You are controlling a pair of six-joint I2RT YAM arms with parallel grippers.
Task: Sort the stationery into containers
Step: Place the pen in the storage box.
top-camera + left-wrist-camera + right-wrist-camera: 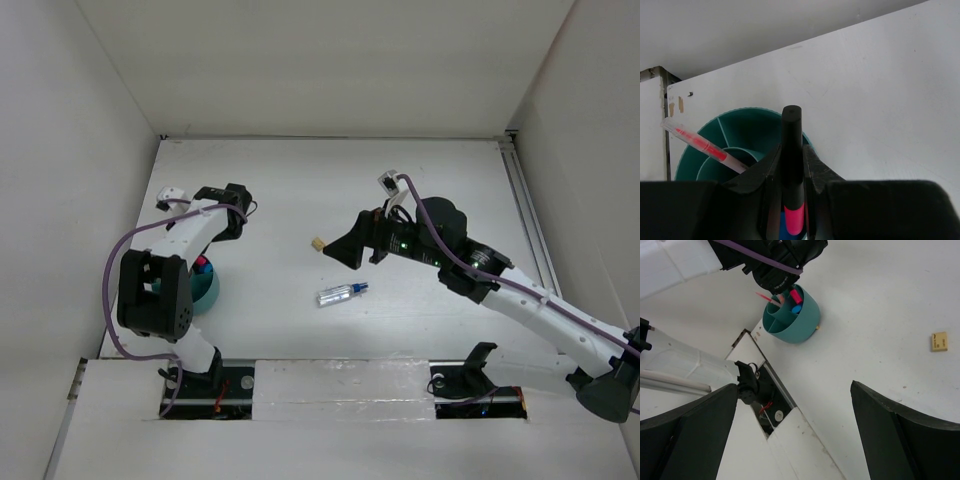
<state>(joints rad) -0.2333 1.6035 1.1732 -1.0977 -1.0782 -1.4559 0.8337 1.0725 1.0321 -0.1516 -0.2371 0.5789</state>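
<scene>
A black marker [791, 125] with a pink band sits lengthwise between the left jaws, which are nearly pressed together and pinch it from both sides. Its pink end points down over the mouth of the teal cup [747, 131]. A clear red-cored pen [700, 143] leans in one of the cup's compartments. The right jaws are spread wide over the worktop [880, 300] and hold nothing. The eraser [317, 243] lies just beyond their tips. A blue-capped bottle [340, 294] lies nearer the arm bases. Both are well apart from the cup.
</scene>
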